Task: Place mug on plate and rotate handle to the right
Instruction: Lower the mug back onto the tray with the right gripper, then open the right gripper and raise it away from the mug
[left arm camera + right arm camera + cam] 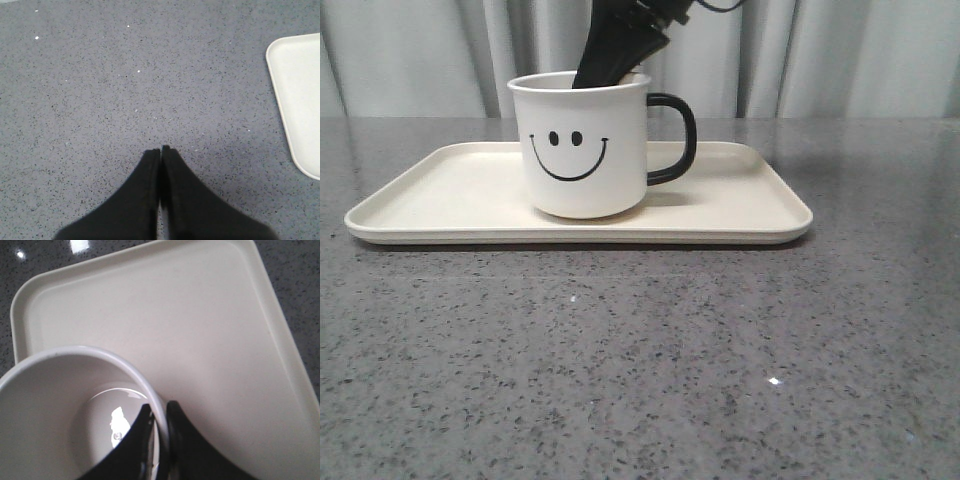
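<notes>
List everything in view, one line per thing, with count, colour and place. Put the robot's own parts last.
mug: one, white with a black smiley face, standing upright on the plate, left of its centre in the front view.
handle: one, glossy black, on the mug's right side in the front view.
plate: one, cream, flat on the table under the mug.
table: one, grey speckled stone, under everything.
curtain: one, pale grey, behind the table.
right gripper: one, black, shut on the mug's rim, one finger inside and one outside.
left gripper: one, black, shut and empty, over bare table beside the plate's corner.
</notes>
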Controlling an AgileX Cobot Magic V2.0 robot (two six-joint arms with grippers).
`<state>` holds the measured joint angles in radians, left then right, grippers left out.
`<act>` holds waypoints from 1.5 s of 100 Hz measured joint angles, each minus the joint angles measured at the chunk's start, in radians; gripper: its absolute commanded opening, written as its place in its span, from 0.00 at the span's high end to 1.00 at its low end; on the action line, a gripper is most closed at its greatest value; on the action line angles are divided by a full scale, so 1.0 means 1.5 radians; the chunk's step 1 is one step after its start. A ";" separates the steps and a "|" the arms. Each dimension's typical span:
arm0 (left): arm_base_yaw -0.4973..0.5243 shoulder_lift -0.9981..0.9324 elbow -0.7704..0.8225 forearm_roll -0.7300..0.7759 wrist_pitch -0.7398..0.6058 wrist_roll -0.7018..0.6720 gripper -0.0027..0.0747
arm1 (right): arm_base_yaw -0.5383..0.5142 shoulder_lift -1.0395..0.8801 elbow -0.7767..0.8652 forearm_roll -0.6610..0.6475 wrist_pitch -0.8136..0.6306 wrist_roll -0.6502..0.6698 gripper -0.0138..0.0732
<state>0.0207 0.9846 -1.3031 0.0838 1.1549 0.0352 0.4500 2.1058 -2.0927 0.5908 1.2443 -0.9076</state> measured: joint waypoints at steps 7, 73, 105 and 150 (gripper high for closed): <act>0.000 0.000 0.000 0.000 0.000 0.000 0.99 | 0.000 0.001 -0.010 -0.001 0.000 0.000 0.74; 0.000 0.000 0.000 0.000 0.000 0.000 0.99 | 0.000 0.001 -0.020 -0.001 0.000 0.009 0.67; 0.000 0.000 0.000 0.000 0.000 0.000 0.99 | 0.000 0.001 -0.036 -0.001 0.000 0.019 0.67; 0.000 0.000 0.000 0.000 0.000 0.000 0.99 | -0.063 -0.015 -0.188 0.029 -0.018 0.126 0.67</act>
<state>0.0207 0.9846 -1.3031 0.0838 1.1549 0.0352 0.3553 2.0831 -2.3747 0.6344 1.2170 -0.7187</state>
